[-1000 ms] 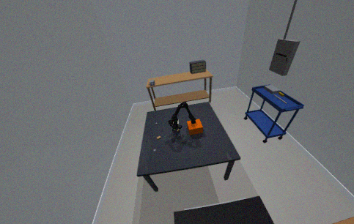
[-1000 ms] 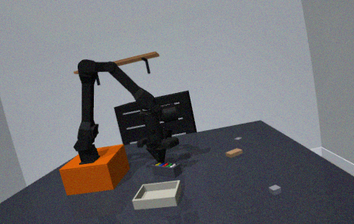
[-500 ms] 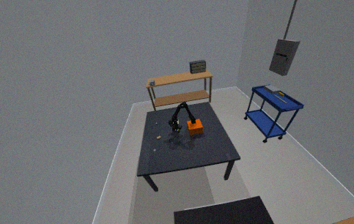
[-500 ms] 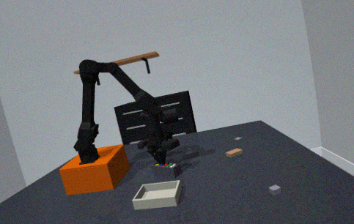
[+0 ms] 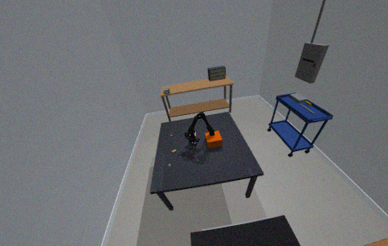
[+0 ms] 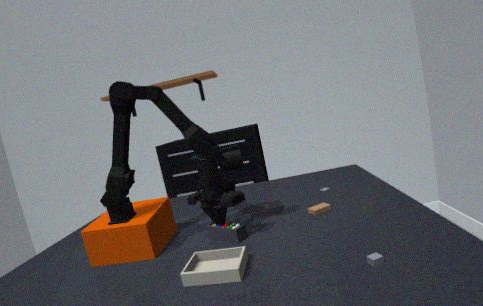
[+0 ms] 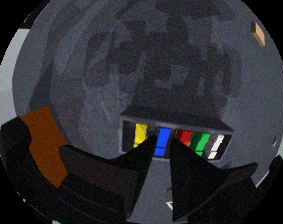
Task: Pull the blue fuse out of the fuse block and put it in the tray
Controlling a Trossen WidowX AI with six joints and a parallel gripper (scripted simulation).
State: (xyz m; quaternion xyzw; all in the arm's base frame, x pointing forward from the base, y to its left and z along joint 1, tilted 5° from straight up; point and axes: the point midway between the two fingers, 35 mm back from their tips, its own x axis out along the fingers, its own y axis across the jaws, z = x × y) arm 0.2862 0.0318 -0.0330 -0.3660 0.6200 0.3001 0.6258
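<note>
So there's a blue cart standing on the pale floor over on the right, a grey box hanging on the wall above it. A wooden bench is sitting at the far end, and plain grey-blue walls are surrounding everything, looking pretty dim.

Counter: dark, matt surface out to its edges and corners; Pedestal block: orange, matt, smooth faces; Tray: pale, matt, plastic-like, smooth walls; Small block: tan, wood-like; Arm: black, matt
</note>
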